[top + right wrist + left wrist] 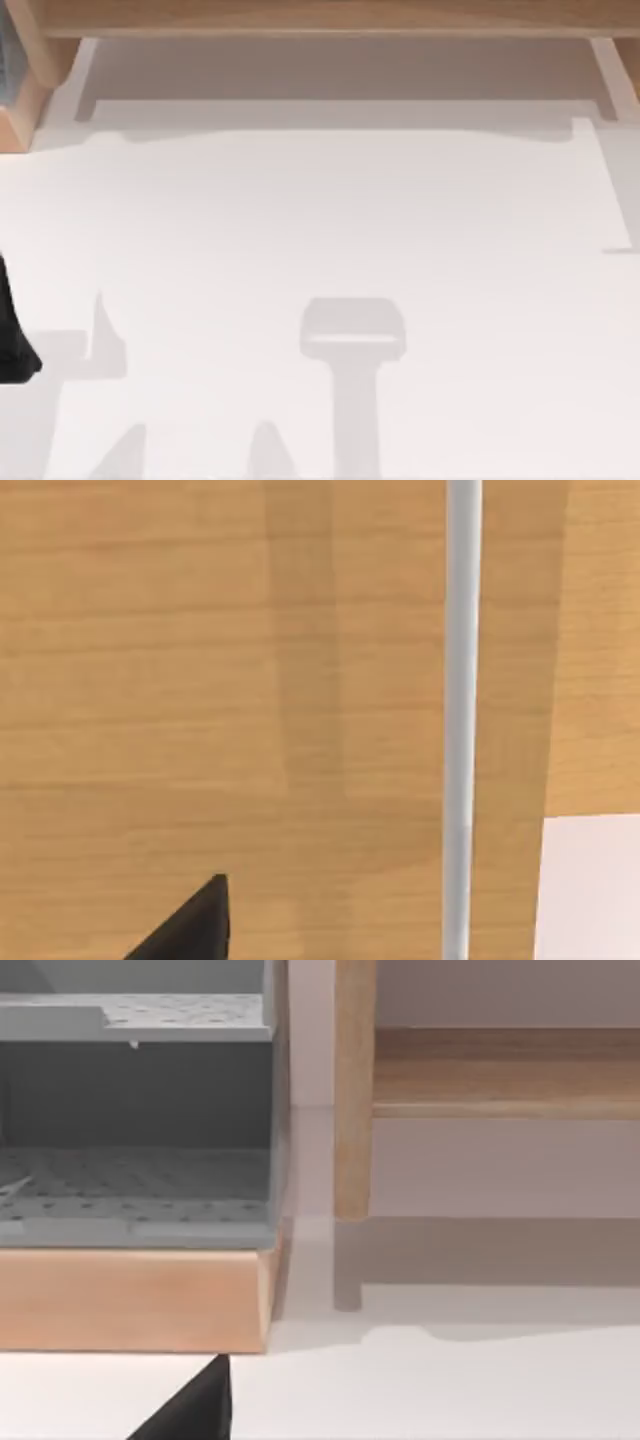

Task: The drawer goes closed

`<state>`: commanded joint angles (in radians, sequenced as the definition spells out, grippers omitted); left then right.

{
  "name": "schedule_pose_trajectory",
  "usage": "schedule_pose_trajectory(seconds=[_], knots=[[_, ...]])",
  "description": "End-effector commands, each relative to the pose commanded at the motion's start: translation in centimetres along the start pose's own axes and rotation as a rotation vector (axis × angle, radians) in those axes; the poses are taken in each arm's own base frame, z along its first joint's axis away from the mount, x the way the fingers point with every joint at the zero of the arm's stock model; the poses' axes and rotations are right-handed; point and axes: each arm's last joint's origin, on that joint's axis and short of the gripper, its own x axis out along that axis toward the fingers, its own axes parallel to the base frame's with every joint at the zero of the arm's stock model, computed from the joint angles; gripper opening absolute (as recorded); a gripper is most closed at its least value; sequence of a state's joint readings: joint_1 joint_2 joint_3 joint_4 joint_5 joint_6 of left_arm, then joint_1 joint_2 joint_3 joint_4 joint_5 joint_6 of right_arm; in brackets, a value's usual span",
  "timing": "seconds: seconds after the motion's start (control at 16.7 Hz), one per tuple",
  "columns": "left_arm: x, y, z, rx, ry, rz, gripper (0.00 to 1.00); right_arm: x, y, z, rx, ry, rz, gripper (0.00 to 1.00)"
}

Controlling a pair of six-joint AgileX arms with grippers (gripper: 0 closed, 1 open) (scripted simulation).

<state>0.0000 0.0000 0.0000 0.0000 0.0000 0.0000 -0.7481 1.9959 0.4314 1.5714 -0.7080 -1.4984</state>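
Observation:
A wooden drawer front (250, 680) with a slim silver bar handle (462, 720) stands very close before my right wrist camera. A black part of my right gripper (190, 930) shows just short of the wood, to one side of the handle and not touching it. How far the drawer stands out cannot be told. Wooden furniture (320, 15) runs along the table's far edge in the top view. My left arm (12, 340) is parked at the table's left edge; a black part of its gripper (190, 1410) hangs over the white table.
A grey-lined open unit on a wooden base (130, 1295) stands at the far left corner (15, 90). Beside it are a wooden leg (352, 1110) and a low wooden board (500, 1080). The white table (320, 250) carries arm shadows.

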Motion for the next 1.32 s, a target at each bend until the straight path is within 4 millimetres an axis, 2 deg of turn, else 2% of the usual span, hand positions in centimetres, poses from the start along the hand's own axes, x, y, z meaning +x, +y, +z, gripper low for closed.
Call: schedule_pose_trajectory(seconds=[0.18, 0.48, 0.78, 0.96, 1.32], knots=[[0.0, 0.0, 0.0, 0.0, 0.0, 0.0, 1.0, 0.0, 0.6, 0.0, -0.057, -0.008, -0.004, 1.0], [0.0, 0.0, 0.0, 0.0, 0.0, 0.0, 1.0, 0.2, 0.6, 0.1, -0.055, -0.01, -0.003, 1.0], [0.0, 0.0, 0.0, 0.0, 0.0, 0.0, 1.0, 2.5, 0.6, 0.0, -0.058, -0.008, -0.006, 1.0], [0.0, 0.0, 0.0, 0.0, 0.0, 0.0, 1.0, 2.5, 0.6, 0.0, -0.057, -0.008, -0.004, 1.0], [0.0, 0.0, 0.0, 0.0, 0.0, 0.0, 1.0, 2.5, 0.6, 0.0, -0.057, -0.008, -0.004, 0.55]])
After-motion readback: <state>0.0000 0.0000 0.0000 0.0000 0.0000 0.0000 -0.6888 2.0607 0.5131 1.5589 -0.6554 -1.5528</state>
